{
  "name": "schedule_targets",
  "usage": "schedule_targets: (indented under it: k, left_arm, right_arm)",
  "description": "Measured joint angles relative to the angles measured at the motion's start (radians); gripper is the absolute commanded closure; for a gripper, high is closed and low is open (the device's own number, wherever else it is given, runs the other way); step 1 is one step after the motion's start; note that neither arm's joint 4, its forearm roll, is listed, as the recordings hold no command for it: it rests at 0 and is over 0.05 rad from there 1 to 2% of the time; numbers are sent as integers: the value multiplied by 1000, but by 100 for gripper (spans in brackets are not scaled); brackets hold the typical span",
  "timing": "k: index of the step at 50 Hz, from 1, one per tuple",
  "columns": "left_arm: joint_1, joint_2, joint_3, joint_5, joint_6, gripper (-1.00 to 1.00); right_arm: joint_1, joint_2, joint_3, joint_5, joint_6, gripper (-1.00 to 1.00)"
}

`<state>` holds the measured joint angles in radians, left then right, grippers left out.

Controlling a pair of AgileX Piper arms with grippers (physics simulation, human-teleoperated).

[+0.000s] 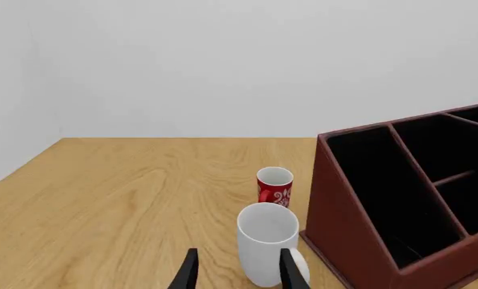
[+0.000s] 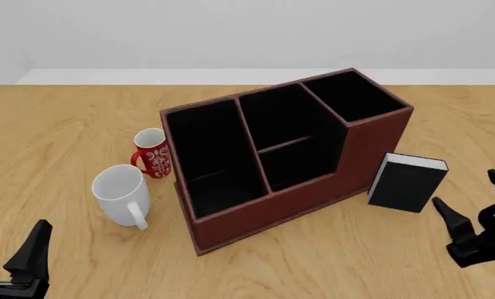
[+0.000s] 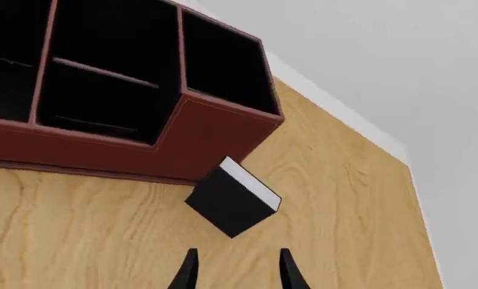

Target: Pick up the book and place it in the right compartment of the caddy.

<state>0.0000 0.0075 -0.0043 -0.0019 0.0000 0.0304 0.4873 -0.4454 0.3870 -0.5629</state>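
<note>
In the left wrist view, the left gripper shows two dark fingertips spread apart with nothing between them. Just past them stands a white mug, upright, with its inside blank white. Beyond it is a smaller red mug with a white pattern, also upright and white inside. Beside both mugs rises the caddy, red-brown outside and black inside; its sections look bare as far as their dark depths can be read.

In the front view, the caddy sits mid-table, turned at an angle. Its wide left section holds nothing visible, the middle section carries only its shelf, and the right compartment, the tall squarish end, is black and bare. The white mug and red mug stand just left of the caddy, close to each other. The book stands upright on the table just right of the caddy's right end, outside every section, its white page edges on top. The left gripper is low at the near left, released. The right gripper sits near the book's right, apart from it, fingers parted and bare.

In the right wrist view, the right gripper has its fingertips spread, and the book lies just ahead of them, untouched, near the caddy's corner under the right compartment.
</note>
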Motion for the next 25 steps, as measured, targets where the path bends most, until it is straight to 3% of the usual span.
schedule_targets:
  k: [12, 25]
  left_arm:
    - [0, 0, 0, 0, 0, -100]
    - [0, 0, 0, 0, 0, -100]
  right_arm:
    - [9, 96, -147, 153, -162, -100]
    - [50, 197, -303, 385, -273, -100]
